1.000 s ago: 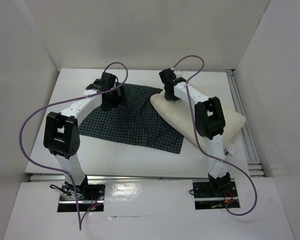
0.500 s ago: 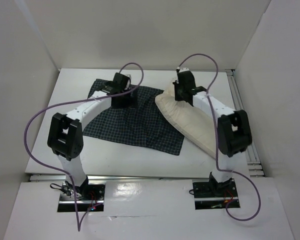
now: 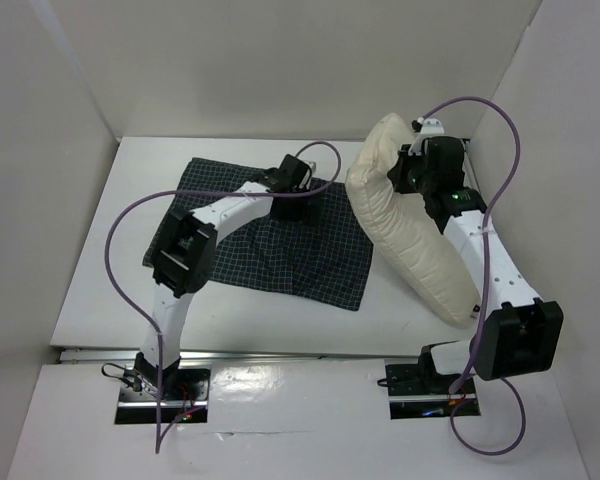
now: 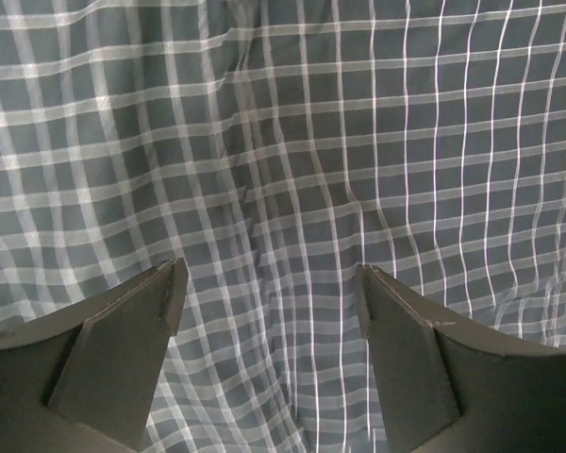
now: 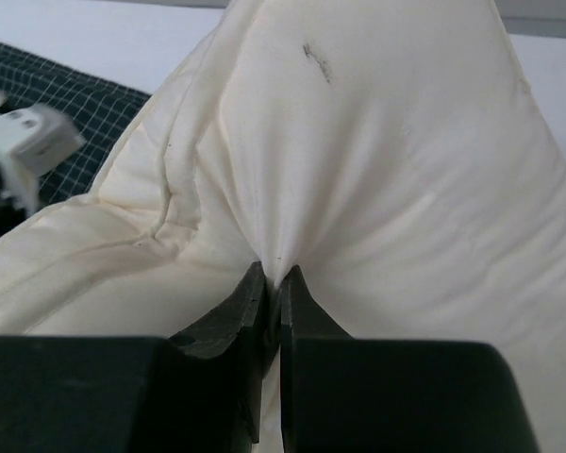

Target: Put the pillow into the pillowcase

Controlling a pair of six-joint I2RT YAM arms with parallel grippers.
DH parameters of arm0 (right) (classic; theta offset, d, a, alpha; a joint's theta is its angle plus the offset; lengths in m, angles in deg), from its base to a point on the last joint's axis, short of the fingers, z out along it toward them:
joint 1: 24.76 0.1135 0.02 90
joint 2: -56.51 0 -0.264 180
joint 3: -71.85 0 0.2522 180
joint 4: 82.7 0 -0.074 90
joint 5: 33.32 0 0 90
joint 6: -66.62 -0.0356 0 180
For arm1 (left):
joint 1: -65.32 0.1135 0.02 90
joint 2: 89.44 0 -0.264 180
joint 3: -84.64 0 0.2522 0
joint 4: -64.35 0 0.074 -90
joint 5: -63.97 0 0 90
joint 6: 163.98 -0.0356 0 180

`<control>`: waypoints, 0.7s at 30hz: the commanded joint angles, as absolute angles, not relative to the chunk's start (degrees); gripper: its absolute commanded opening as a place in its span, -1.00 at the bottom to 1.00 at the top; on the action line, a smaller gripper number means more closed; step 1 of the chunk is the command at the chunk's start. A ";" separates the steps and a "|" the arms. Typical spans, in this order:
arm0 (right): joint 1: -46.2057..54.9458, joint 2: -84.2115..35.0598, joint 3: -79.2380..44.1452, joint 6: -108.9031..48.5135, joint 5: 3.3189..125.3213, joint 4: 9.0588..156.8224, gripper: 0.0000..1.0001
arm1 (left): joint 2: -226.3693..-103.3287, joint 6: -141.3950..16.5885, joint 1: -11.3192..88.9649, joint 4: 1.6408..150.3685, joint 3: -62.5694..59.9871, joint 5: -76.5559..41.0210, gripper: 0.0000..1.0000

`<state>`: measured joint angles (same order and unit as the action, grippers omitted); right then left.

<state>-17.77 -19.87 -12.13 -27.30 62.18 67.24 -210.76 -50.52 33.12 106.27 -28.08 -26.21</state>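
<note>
Hoisted on end, the plump cream fabric pillow [image 3: 412,240] now hangs pinched in the right gripper [image 5: 272,283] beside the navy checked cloth pillowcase [image 3: 280,255], whose mouth the left gripper [image 4: 269,274], fingers apart, should spread.

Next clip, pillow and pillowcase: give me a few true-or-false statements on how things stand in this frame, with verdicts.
1. The right end effector is shut on a pinch of the pillow. True.
2. The pillow is inside the pillowcase. False: it is wholly outside, beside the pillowcase, with its far end raised.
3. The left end effector is open over the pillowcase. True.
4. The pillowcase hangs in the air from the left end effector. False: it lies spread on the table, and nothing grips it.
</note>
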 commanded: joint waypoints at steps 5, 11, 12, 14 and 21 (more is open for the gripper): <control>-18.87 -18.03 -10.82 -28.57 68.46 73.08 -1.00 | -220.21 -50.79 31.92 110.87 -39.32 -33.63 0.75; -19.92 -17.50 -10.29 -28.57 68.98 72.55 -1.00 | -217.77 -49.29 31.92 114.50 -35.23 -38.07 0.60; -20.44 -17.50 -9.68 -28.57 68.98 72.55 -1.00 | -216.63 -49.29 31.92 113.80 -33.73 -37.55 0.60; -20.45 -17.50 -9.68 -28.57 69.60 72.55 -1.00 | -214.78 -50.86 31.92 113.00 -31.17 -36.14 0.60; -20.98 -16.97 -8.54 -28.57 69.60 71.93 -1.00 | -209.60 -52.98 31.92 112.47 -21.34 -31.46 0.60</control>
<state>-20.20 -19.87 -8.56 -28.66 69.41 67.57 -213.54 -51.87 31.96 111.78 -25.02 -32.77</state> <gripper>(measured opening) 0.099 0.802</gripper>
